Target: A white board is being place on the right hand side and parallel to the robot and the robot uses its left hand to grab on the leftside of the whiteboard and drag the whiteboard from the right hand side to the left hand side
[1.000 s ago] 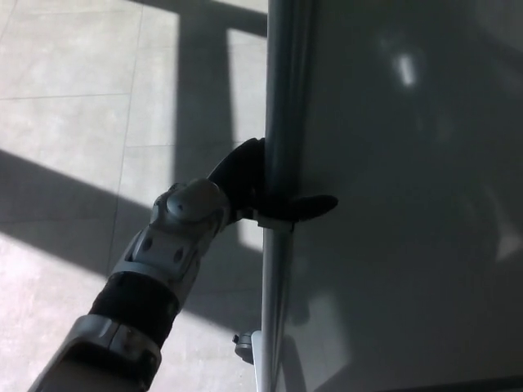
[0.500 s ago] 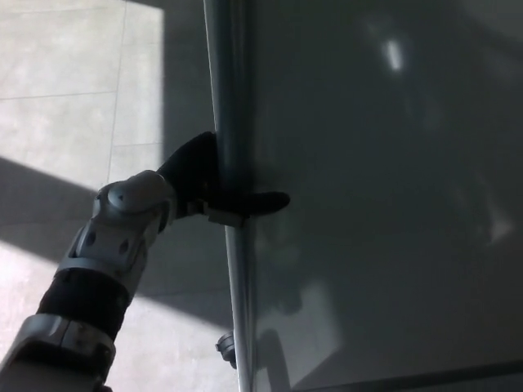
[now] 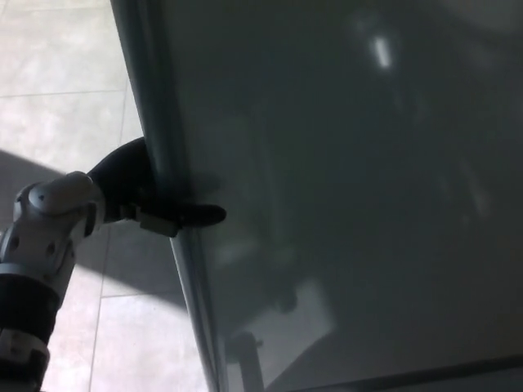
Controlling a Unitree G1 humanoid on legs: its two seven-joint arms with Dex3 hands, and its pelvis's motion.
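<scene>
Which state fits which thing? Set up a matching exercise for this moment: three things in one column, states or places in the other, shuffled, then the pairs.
Things:
1. left hand
2. whiteboard
3. floor

States:
A. pale tiles, partly sunlit, on the picture's left
B. black, clamped around the board's left edge frame
C. large grey surface, filling most of the picture

Pairs: 1-B, 2-C, 3-A
</scene>
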